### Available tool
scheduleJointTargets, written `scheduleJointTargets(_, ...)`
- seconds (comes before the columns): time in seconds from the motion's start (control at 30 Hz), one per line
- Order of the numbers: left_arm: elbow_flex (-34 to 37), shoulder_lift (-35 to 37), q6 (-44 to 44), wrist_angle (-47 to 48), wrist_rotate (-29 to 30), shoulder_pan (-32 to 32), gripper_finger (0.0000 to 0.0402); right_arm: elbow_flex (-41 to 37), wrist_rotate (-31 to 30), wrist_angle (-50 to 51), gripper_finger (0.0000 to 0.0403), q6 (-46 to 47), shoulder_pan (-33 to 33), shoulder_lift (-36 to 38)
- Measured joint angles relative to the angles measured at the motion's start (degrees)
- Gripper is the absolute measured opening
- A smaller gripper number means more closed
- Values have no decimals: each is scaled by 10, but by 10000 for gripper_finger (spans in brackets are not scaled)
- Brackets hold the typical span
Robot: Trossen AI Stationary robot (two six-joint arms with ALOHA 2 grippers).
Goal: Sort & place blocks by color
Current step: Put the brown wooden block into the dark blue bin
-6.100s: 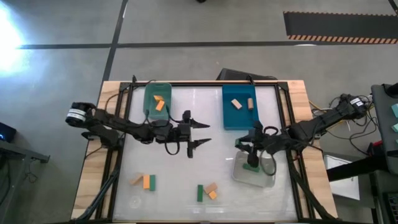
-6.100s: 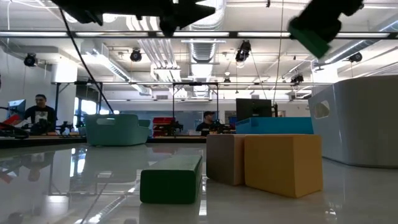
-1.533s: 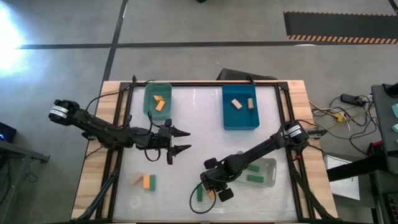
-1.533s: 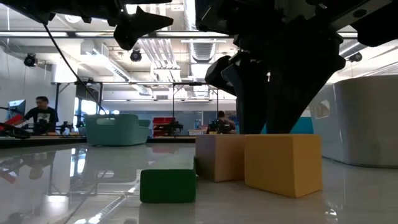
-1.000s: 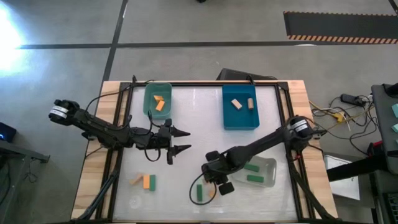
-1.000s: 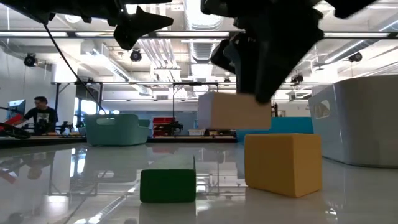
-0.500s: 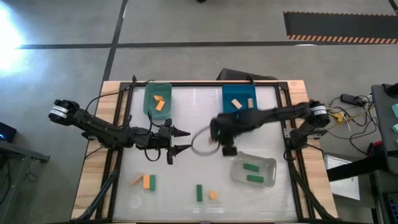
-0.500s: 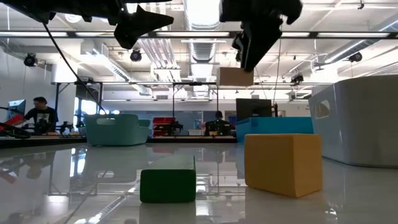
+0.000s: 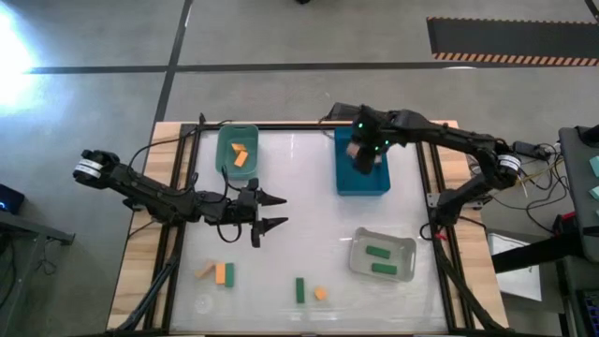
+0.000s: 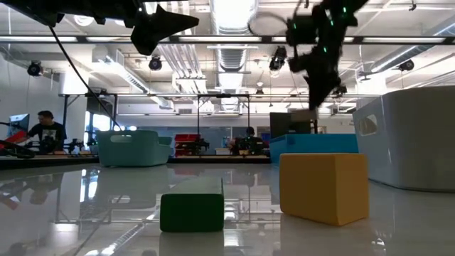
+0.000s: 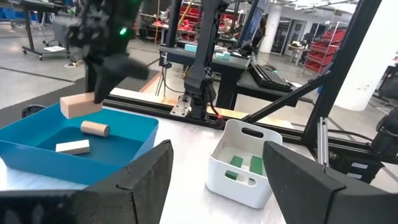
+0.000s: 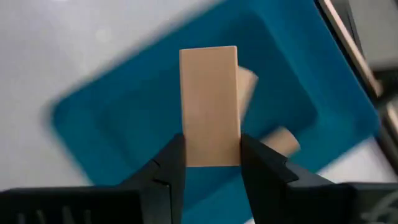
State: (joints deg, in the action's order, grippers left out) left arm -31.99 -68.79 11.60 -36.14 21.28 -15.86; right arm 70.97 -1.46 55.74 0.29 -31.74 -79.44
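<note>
The right gripper [image 12: 211,163] pinches one tan block [image 12: 209,106] between its two fingers, jaws narrowed on the block's lower end, and holds it above the blue bin [image 9: 361,174]. Below the held block, two more tan blocks lie on the bin's floor: a flat one [image 11: 72,147] and a rounder one [image 11: 95,128]. In the left wrist view the held block [image 11: 81,106] hangs over the bin's far corner, clear of the other two.

Toward the table's near edge from that gripper stands the clear bin [image 9: 383,256] with two green blocks [image 9: 377,252] inside, side by side. Past it, on the bare table, lie one green block [image 9: 299,290] and one small orange block [image 9: 320,294], near each other but apart.

The left gripper [image 9: 276,212] hovers over the table's middle left with its jaws spread wide and nothing between them. Behind it, at the far edge, the teal bin [image 9: 238,150] holds two orange blocks [image 9: 240,156]. Toward the near edge from that gripper sits a cluster of three: one tan [image 9: 206,271], one orange [image 9: 219,273], and one green [image 9: 229,274], the orange and green touching.

In the low view a person [image 10: 45,128] sits in the room beyond the table.
</note>
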Motion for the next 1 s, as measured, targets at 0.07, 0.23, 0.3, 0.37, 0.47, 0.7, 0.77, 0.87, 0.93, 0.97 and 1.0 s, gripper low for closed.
scheduleJointTargets(0.07, 0, 0, 0, -1, 0, 0, 234, -27, 0, -24, 112, 14, -42, 0)
scheduleJointTargets(0.23, 0, 0, -2, -1, 0, 0, 234, -85, 0, -94, 112, 41, -118, -5)
scheduleJointTargets(0.3, 0, 0, -5, -3, 0, 0, 234, -98, 2, -114, 112, 42, -134, -11)
scheduleJointTargets(0.37, 0, 0, -5, -7, 0, 0, 234, -103, 3, -124, 112, 42, -143, -17)
scheduleJointTargets(0.47, 0, 0, -5, -8, 0, 0, 234, -104, 4, -139, 112, 45, -144, -23)
scheduleJointTargets(0.7, 0, 0, -5, -8, 0, 0, 234, -107, 4, -165, 112, 83, -144, -43)
scheduleJointTargets(0.77, 0, 0, -5, -8, 0, 0, 234, -108, 4, -168, 112, 88, -144, -53)
scheduleJointTargets(0.87, 0, 0, -5, -7, 0, 0, 234, -109, 4, -175, 114, 89, -144, -69)
scheduleJointTargets(0.93, 0, 0, -5, -7, 0, 0, 234, -106, 4, -175, 120, 88, -144, -78)
scheduleJointTargets(0.97, 0, 0, -5, -7, 0, 0, 234, -105, 4, -177, 124, 88, -144, -82)
scheduleJointTargets(1.0, 0, 0, -5, -7, 0, 0, 234, -103, 4, -178, 128, 88, -144, -86)
